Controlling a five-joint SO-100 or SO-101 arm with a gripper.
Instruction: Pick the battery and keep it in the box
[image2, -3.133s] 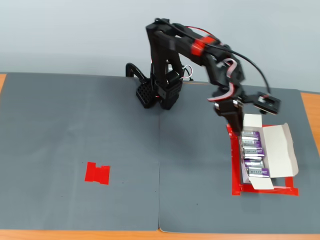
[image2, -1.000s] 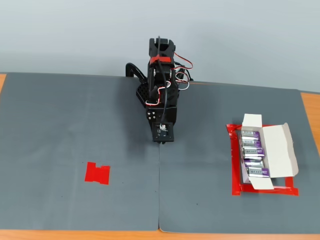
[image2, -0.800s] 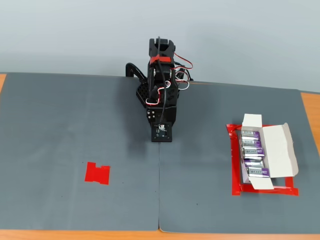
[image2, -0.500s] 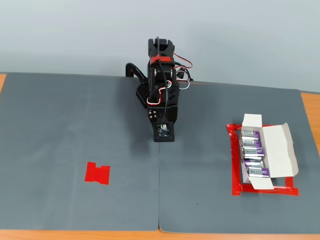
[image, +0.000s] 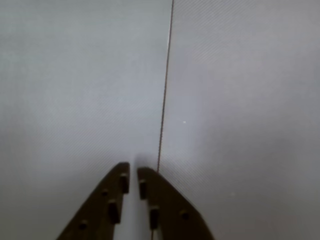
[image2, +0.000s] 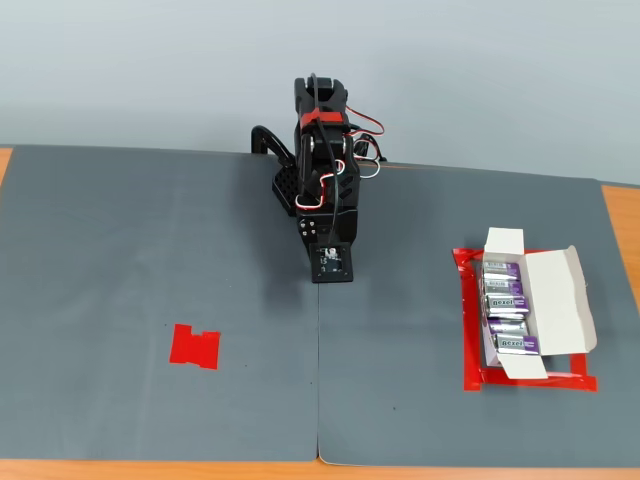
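Observation:
My gripper (image: 133, 167) shows in the wrist view from the bottom edge. Its two dark fingers (image: 112, 200) stand almost together with only a thin gap and nothing between them, over bare grey mat beside a seam (image: 165, 90). In the fixed view the arm (image2: 322, 160) is folded at the back middle, and its fingertips are hidden there. The white box (image2: 560, 300) lies open at the right, far from the gripper. Several purple and silver batteries (image2: 506, 300) lie in a row inside it. No battery shows loose on the mat.
A red tape frame (image2: 470, 340) surrounds the box. A flat red tape patch (image2: 195, 346) lies on the left mat with nothing on it. The grey mats (image2: 150, 250) end at a wooden table edge (image2: 620, 230) on the right and front.

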